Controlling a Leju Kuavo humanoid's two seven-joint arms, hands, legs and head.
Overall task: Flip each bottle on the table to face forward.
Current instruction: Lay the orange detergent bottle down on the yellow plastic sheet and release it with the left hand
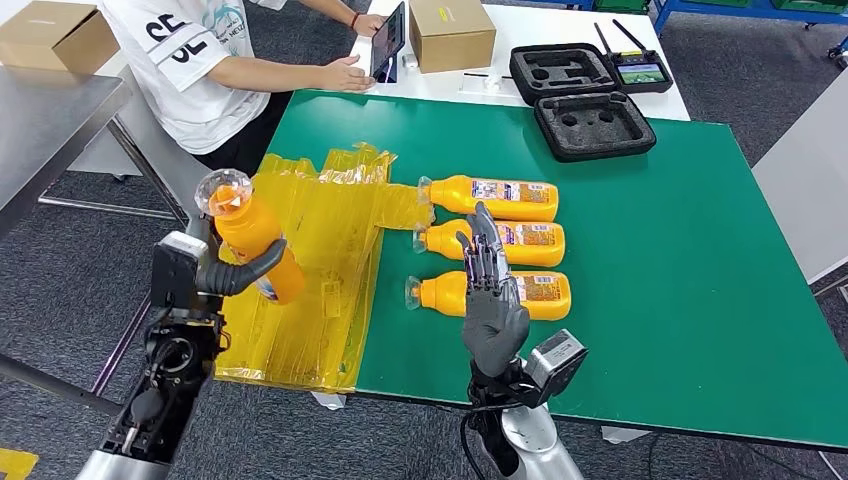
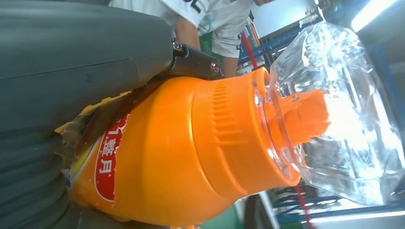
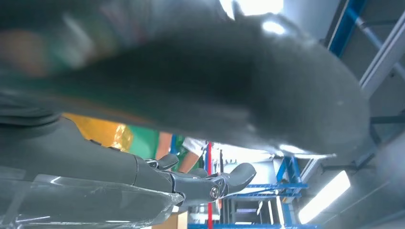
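Note:
My left hand [image 1: 215, 270] grips an orange bottle [image 1: 255, 240] with a clear cap, lifted above the yellow plastic wrap [image 1: 320, 260] at the table's left edge. The left wrist view shows that bottle [image 2: 191, 148] close up, its clear cap [image 2: 344, 114] pointing away from my hand [image 2: 71, 71]. Three more orange bottles lie on their sides in a column on the green table [image 1: 680, 250]: far [image 1: 495, 198], middle [image 1: 500, 240] and near [image 1: 510, 292], caps pointing left. My right hand [image 1: 490, 300] is raised over them, fingers straight and apart, holding nothing. Its thumb and fingers [image 3: 191, 176] show in the right wrist view.
A person [image 1: 210, 60] stands at the far left corner, hands on a tablet [image 1: 388, 42]. A cardboard box [image 1: 450, 32] and an open black foam case [image 1: 585, 95] lie at the back. A metal table [image 1: 50, 120] stands to the left.

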